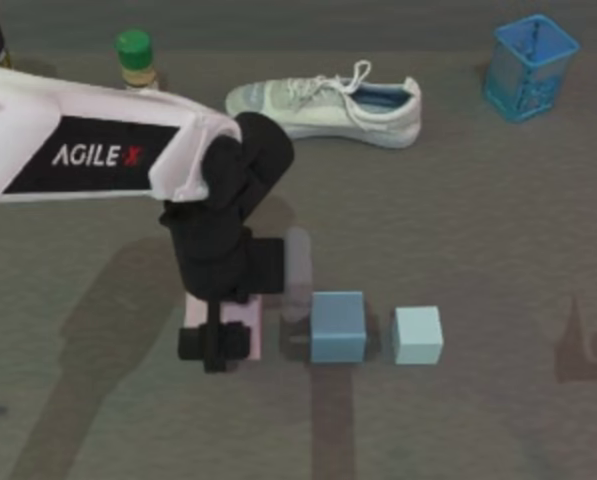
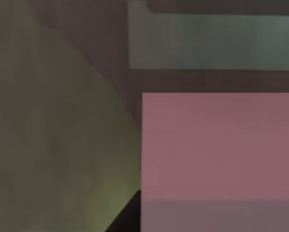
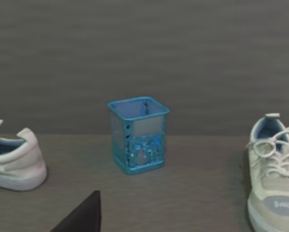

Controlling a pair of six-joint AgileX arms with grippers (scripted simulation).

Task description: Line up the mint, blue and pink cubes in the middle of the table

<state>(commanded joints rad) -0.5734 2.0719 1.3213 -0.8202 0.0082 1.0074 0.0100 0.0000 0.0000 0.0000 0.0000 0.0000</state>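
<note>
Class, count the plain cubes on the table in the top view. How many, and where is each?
3, in one row: pink cube under the left gripper, blue cube beside it, mint cube rightmost. None seems hidden.

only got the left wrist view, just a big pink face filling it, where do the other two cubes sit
Observer: In the top view, the light blue matte cube sits just right of the pale pink matte cube. The small mint-green matte cube is right of that. They form one row with gaps between them.
Operator: ok and where's my left claw relative to the pink one
Observer: The left claw is directly over the pink cube, hiding most of its top. Only a pink strip shows on the side facing the blue cube.
</note>
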